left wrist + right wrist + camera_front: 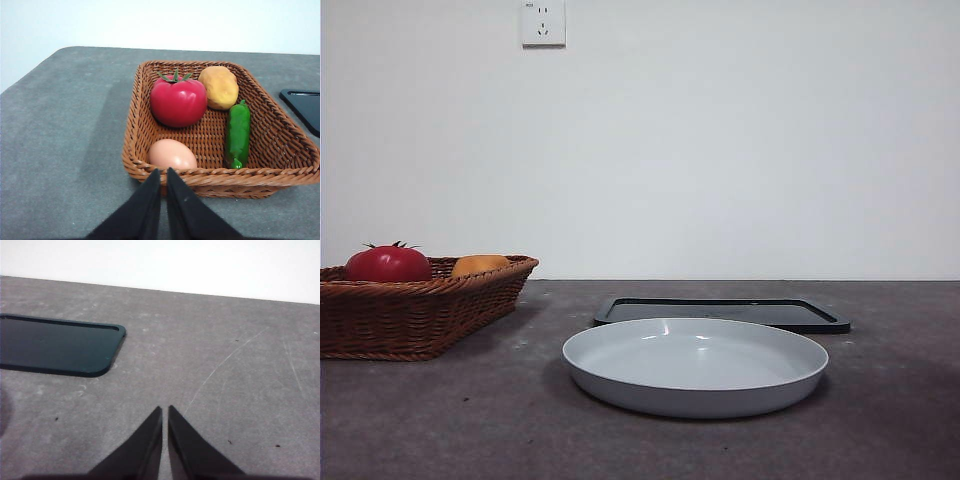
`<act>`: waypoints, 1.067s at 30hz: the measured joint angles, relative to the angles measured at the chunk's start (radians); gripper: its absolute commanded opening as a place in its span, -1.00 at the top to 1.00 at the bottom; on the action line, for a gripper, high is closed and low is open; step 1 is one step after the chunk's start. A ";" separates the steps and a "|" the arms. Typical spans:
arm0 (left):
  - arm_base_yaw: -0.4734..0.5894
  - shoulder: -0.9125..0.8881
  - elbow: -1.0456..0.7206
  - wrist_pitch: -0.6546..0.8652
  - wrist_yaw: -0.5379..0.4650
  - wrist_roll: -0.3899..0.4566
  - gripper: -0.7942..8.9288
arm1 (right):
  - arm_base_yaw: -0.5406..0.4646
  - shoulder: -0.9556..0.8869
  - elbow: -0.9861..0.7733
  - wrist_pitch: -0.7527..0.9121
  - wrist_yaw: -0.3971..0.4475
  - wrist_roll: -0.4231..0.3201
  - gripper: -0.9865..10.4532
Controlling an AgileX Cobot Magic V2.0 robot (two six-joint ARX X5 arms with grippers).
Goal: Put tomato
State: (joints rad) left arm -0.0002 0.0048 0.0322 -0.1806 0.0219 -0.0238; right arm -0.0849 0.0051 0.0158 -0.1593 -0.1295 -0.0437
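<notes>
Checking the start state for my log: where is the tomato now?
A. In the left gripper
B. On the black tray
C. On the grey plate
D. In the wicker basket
D: the tomato lies in the basket with an egg, a green vegetable and a yellow fruit; the plate holds nothing, and the left gripper is shut short of the basket.

Your left gripper (pixel 163 172) rises from the bottom centre of its wrist frame, its two black jaws pressed almost together with only a thin slit between the tips, gripping nothing. Your right gripper (pixel 165 410) looks the same at the bottom centre of its frame: jaws nearly closed, nothing between them. Neither arm shows in the front frame.
</notes>
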 measured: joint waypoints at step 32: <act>0.000 0.370 0.762 -0.313 0.111 -0.152 0.80 | 0.000 0.284 0.708 -0.372 -0.262 0.407 0.81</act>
State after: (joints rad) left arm -0.0002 0.3748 0.7944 -0.4938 0.1333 -0.1761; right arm -0.0849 0.2893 0.7239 -0.5312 -0.3916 0.3637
